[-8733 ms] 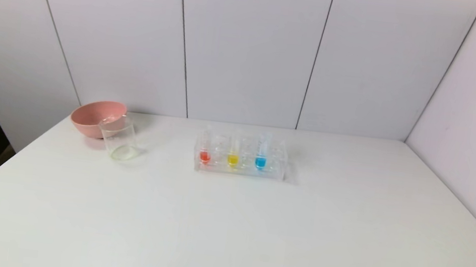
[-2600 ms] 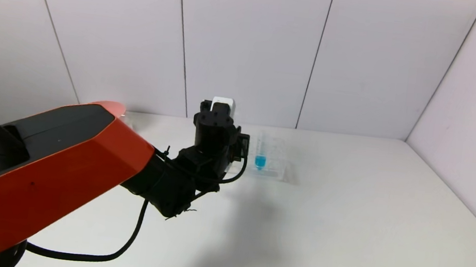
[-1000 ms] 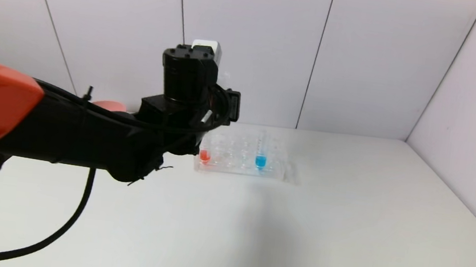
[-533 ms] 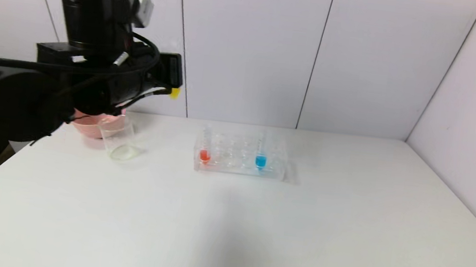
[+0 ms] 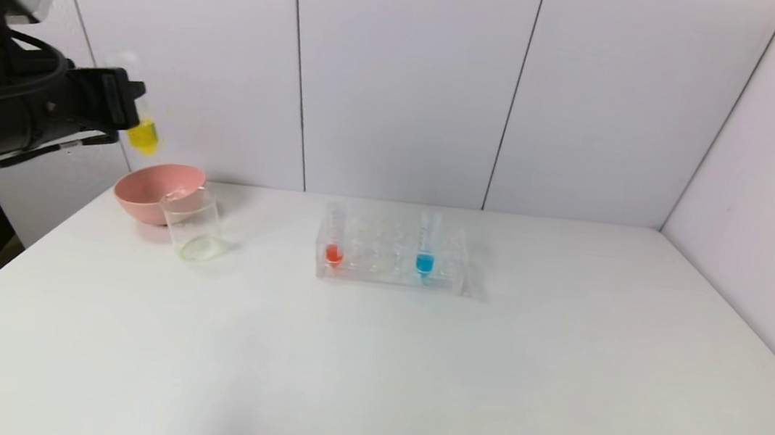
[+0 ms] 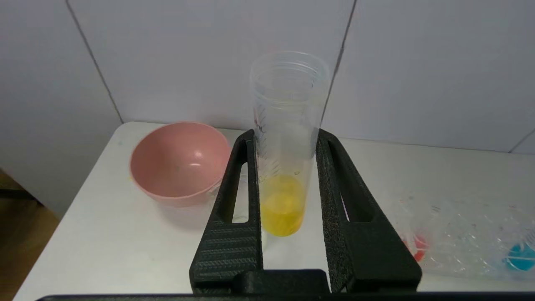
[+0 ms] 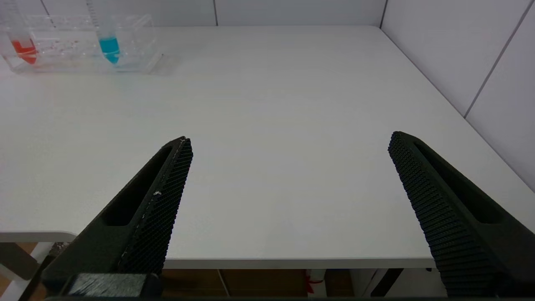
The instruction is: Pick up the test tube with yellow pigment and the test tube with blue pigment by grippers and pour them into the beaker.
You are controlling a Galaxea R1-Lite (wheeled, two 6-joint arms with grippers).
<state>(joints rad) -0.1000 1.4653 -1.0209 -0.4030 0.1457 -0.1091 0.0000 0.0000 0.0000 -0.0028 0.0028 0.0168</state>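
My left gripper [image 5: 124, 104] is high at the far left, above and left of the pink bowl, shut on the yellow-pigment test tube [image 5: 144, 135]. In the left wrist view the gripper [image 6: 285, 136] clamps the upright tube [image 6: 282, 205] between both fingers. The clear beaker [image 5: 197, 225] stands on the table in front of the bowl, below and right of the held tube. The blue-pigment test tube [image 5: 424, 260] stands in the rack; it also shows in the right wrist view [image 7: 109, 44]. My right gripper [image 7: 288, 142] is open and empty by the table's front edge.
A pink bowl [image 5: 150, 190] sits behind the beaker at the back left. The clear tube rack [image 5: 388, 272] stands mid-table and also holds a tube with red-orange liquid [image 5: 334, 254]. White wall panels close the back and the right side.
My left gripper has carried the yellow tube up out of the rack and to the left, from above the rack to high over the bowl's left side. The right arm has not moved.
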